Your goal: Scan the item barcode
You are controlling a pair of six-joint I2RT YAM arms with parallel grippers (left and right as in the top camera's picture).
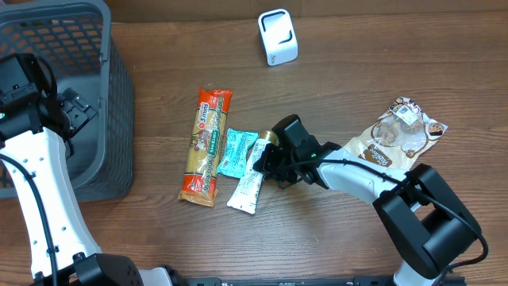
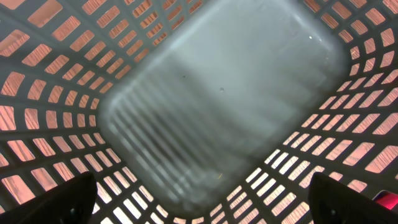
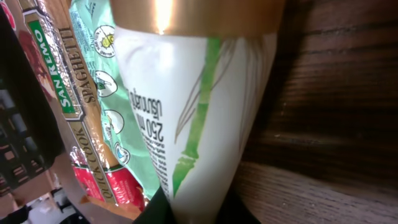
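The item, a white tube (image 1: 248, 184) with a gold cap and green bamboo print (image 3: 193, 112), lies on the wooden table between a teal packet and my right arm. My right gripper (image 1: 268, 163) is shut on the tube near its capped end, and its dark fingers press both sides of the tube at the bottom of the right wrist view (image 3: 199, 208). No barcode shows on the tube. A white scanner (image 1: 278, 36) stands at the back of the table. My left gripper (image 1: 75, 110) hangs open over the grey basket, holding nothing (image 2: 199, 199).
A teal packet (image 1: 236, 152) lies just left of the tube, touching it, and a long spaghetti pack lies further left. A brown snack bag (image 1: 397, 135) lies to the right. The grey basket (image 1: 95, 48) fills the back left corner.
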